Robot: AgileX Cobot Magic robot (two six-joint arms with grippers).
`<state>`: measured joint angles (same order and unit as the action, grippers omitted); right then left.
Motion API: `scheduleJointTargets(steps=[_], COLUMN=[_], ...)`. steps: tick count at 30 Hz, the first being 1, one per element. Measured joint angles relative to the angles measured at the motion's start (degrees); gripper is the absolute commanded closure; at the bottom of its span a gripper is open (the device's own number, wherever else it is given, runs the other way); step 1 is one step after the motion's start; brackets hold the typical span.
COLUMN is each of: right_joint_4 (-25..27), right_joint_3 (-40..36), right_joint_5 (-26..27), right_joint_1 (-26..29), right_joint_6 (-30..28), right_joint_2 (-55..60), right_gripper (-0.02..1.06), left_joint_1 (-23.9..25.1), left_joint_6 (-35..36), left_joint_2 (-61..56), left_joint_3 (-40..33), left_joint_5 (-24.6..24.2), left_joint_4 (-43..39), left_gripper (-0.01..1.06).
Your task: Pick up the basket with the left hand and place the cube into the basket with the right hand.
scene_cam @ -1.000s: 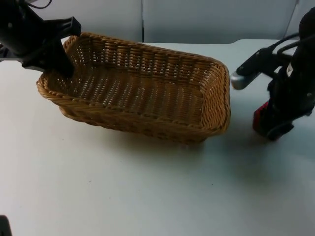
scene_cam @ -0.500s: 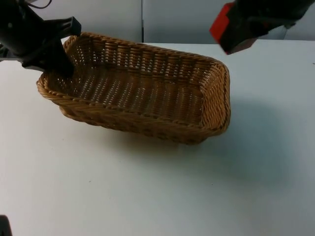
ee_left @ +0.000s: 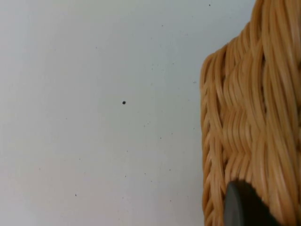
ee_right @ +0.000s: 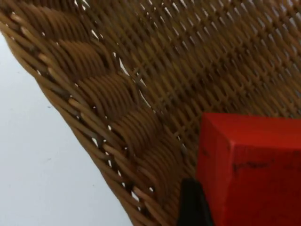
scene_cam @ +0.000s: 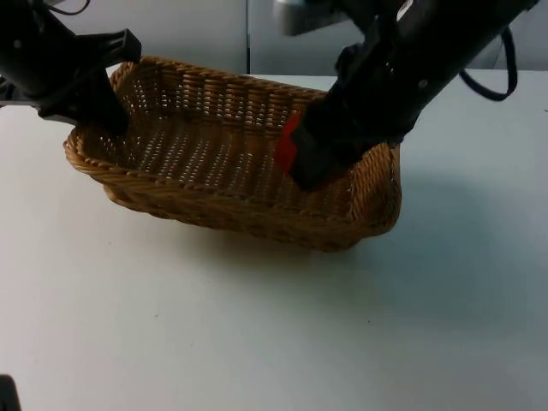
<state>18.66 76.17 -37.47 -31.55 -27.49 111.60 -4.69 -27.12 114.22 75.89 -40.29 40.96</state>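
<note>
A tan wicker basket [scene_cam: 214, 210] hangs tilted above the white table. My left gripper [scene_cam: 107, 116] is shut on its far left rim, and the weave of that rim [ee_left: 254, 94] is close up in the left wrist view. My right gripper [scene_cam: 304, 163] has reached down inside the basket's right half and is shut on a red cube [scene_cam: 288, 145]. In the right wrist view the cube [ee_right: 249, 174] sits just above the woven floor [ee_right: 197, 61] near the basket's corner.
The white table [scene_cam: 257, 325] stretches open in front of the basket and to its right. A grey partition wall [scene_cam: 205, 26] closes off the far edge. A small dark speck [ee_left: 123, 102] marks the table beside the basket's left end.
My right arm lifted the red cube from the table at the right, carried it high over the basket's far right corner, then lowered it into the basket. The left arm and basket stayed still.
</note>
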Motion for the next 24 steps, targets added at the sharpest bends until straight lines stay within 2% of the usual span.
scheduleJointTargets(steps=[2, 4, 7, 8, 11, 12, 13, 14, 15, 17, 18, 19, 23, 24], right_joint_4=[-1.0, -3.8, -6.7, -7.4, -8.1, -8.1, -8.5, -9.6, -10.6, -11.5, -12.3, -13.7, -17.3, -20.3], right_joint_3=[0.0, 0.0, 0.0, 0.0, 0.0, 0.0, 0.0, 0.1, 0.4, 1.2, 2.0, 3.1, 6.5, 8.2], right_joint_5=[0.4, 1.0, 1.7, 1.8, 2.1, 2.1, 2.2, 2.1, 2.0, 1.3, 0.7, 0.4, -0.2, -1.0], right_joint_1=[-0.3, -0.6, -0.7, -0.7, -0.7, -0.7, -0.7, -0.7, -0.7, -0.7, -0.7, -0.7, -0.6, -0.3], right_joint_6=[0.5, 2.6, 4.7, 5.4, 5.9, 5.9, 5.9, 5.9, 5.9, 5.9, 6.0, 6.9, 10.5, 13.2], right_joint_2=[0.8, 1.8, 1.9, 1.9, 1.9, 1.9, 1.9, 1.8, 1.6, 1.2, 0.8, 0.1, -2.6, -4.2], right_gripper=[0.94, 0.90, 0.58, 0.58, 0.32, 0.27, 0.27, 0.30, 0.39, 0.92, 0.92, 1.04, 1.05, 1.05], left_joint_1=[0.0, 0.0, 0.0, 0.0, 0.0, 0.0, 0.0, 0.0, 0.0, 0.0, 0.0, 0.0, 0.0, 0.0], left_joint_6=[0.0, 0.0, 0.0, 0.0, 0.0, 0.0, 0.0, -0.1, -0.2, -0.2, -0.2, -0.2, -0.2, -0.2], left_joint_2=[0.0, 0.0, 0.0, 0.0, 0.0, 0.0, 0.0, 0.0, 0.0, 0.0, 0.0, 0.0, 0.0, 0.0], left_joint_3=[0.0, 0.0, 0.0, 0.0, 0.0, 0.0, 0.0, 0.0, 0.0, 0.0, 0.0, -0.1, -0.1, -0.1], left_joint_5=[0.0, 0.0, 0.0, 0.0, 0.0, 0.0, 0.0, 0.1, 0.2, 0.4, 0.5, 0.5, 0.5, 0.5], left_joint_4=[0.0, 0.0, 0.0, 0.0, 0.0, 0.0, 0.0, -0.1, -0.4, -0.5, -0.5, -0.5, -0.4, -0.4], left_gripper=[1.05, 1.05, 1.05, 1.05, 1.05, 1.05, 1.05, 1.05, 1.05, 1.05, 1.05, 1.05, 1.05, 1.05])
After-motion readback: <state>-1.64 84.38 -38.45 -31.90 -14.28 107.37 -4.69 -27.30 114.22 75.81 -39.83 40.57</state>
